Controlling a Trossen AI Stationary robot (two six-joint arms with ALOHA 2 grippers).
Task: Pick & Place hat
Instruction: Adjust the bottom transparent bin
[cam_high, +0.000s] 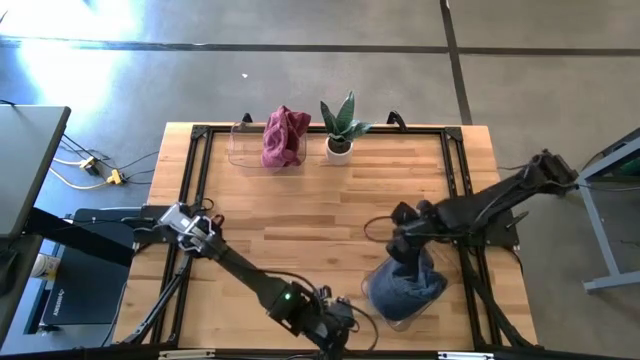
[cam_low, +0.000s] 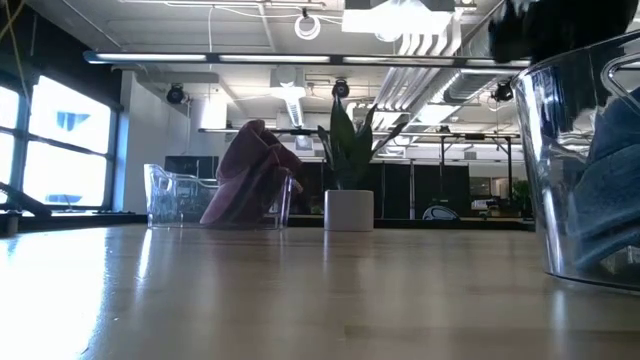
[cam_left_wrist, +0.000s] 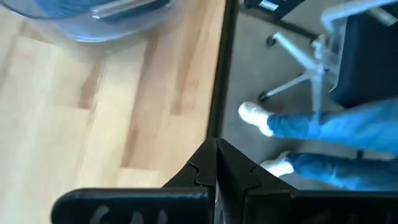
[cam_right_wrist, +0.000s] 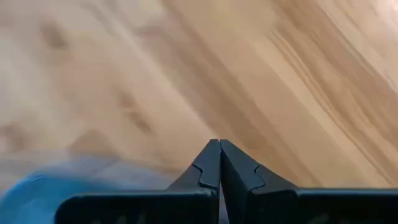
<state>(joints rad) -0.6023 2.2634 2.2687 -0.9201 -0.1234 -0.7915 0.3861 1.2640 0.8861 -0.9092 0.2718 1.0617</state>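
Note:
A blue hat (cam_high: 412, 283) lies bunched in a clear container (cam_high: 374, 292) at the table's near right. It also shows in the low view (cam_low: 615, 170) behind the container's wall (cam_low: 560, 150). My right gripper (cam_high: 402, 252) hovers just over the hat's far edge. Its fingers (cam_right_wrist: 219, 144) are shut with nothing between them, and the hat shows as a blue patch (cam_right_wrist: 31, 190) beside them. My left gripper (cam_high: 335, 325) is shut (cam_left_wrist: 216, 144) and empty at the table's near edge, left of the container. A maroon hat (cam_high: 283, 135) rests in a second clear container (cam_high: 240, 145) at the far edge.
A small potted plant (cam_high: 340, 130) in a white pot stands at the far edge, right of the maroon hat. A black frame (cam_high: 200, 180) runs around the tabletop. Beyond the near edge a person's legs (cam_left_wrist: 336, 124) and a chair (cam_left_wrist: 367, 56) show.

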